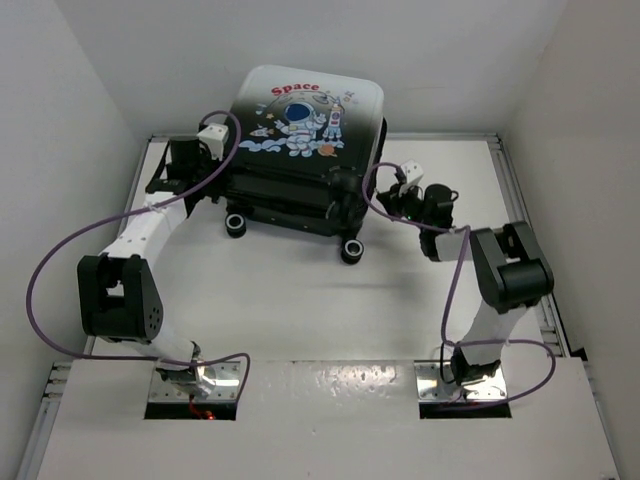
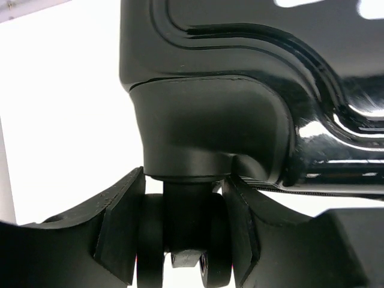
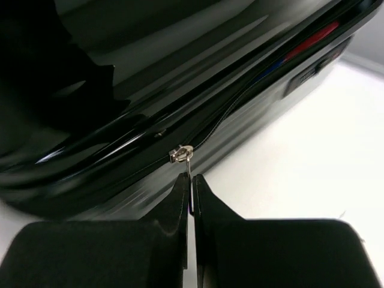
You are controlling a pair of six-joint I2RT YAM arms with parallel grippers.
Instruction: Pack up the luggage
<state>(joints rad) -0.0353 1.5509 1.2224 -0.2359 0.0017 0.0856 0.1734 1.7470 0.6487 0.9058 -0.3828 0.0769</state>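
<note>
The luggage (image 1: 300,130) lies closed on the white table, astronaut and red "Space" print up, wheels toward me. My left gripper (image 1: 210,185) is at its near left corner. In the left wrist view my left gripper (image 2: 183,234) is shut on a black double wheel (image 2: 186,240), with its fingers (image 2: 120,228) pressed on both sides under the glossy shell (image 2: 240,78). My right gripper (image 1: 383,194) is at the right side of the case. In the right wrist view my right gripper (image 3: 191,183) is shut on the thin silver zipper pull (image 3: 189,171), which hangs from the slider (image 3: 181,154) on the shell (image 3: 150,72).
Two more black wheels (image 1: 236,225) (image 1: 352,250) stick out of the case's near edge. Purple cables (image 1: 60,250) loop beside both arms. White walls close in the table (image 1: 290,300) on the left, right and back. Metal rails (image 1: 520,200) run along its sides.
</note>
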